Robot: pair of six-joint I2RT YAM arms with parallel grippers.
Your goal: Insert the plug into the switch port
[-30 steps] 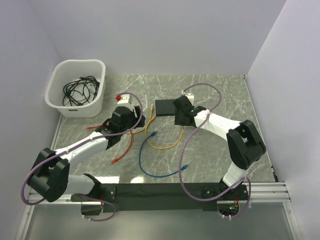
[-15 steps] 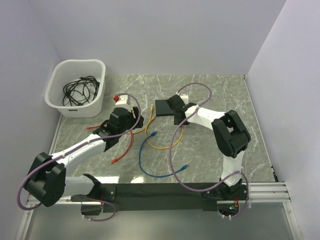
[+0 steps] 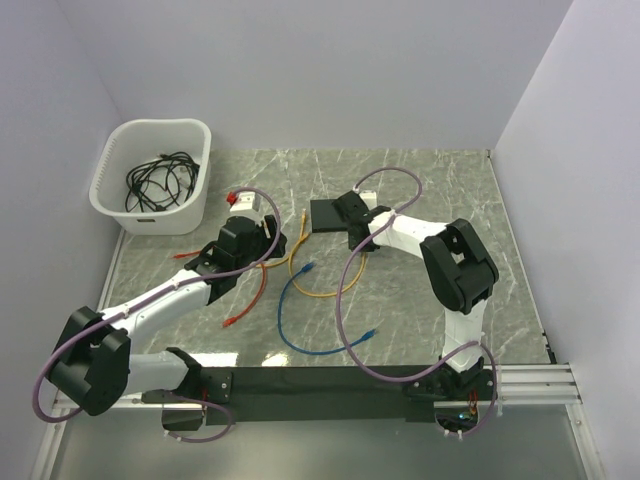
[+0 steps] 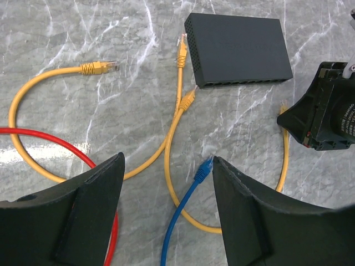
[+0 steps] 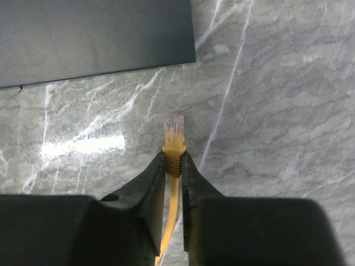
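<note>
Plug pinched in right tool (low, beside switch).

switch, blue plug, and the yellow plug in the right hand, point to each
switch (image 4: 238, 47): left wrist view, middle of its flat top.
blue plug (image 4: 205, 168): left wrist view, on the connector body.
yellow plug (image 5: 174, 132): right wrist view, clear tip above the boot.

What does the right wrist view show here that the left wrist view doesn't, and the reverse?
Right wrist only: the right gripper pinching the yellow plug just behind its clear tip, which points toward the switch. Left wrist only: the switch's row of ports, the blue cable, the red cable and the open left gripper. Both: the black switch lying flat on the marble table.
</note>
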